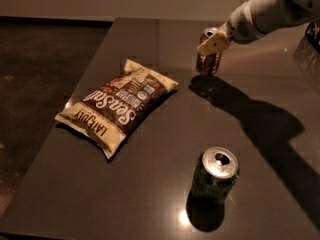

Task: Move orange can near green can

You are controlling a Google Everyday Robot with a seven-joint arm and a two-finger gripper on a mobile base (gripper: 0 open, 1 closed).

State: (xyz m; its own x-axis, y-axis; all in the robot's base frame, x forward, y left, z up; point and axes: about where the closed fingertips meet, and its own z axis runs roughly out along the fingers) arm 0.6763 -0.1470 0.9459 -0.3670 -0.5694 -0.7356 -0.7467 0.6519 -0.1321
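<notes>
Orange can, pinched by the gripper at the table's far side, is needing an upright carry to the green can.

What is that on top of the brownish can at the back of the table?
The robot's gripper, coming from the right, is at the upper part of the orange can. A bit of silver top shows behind it; the rest of the top is covered.
</notes>
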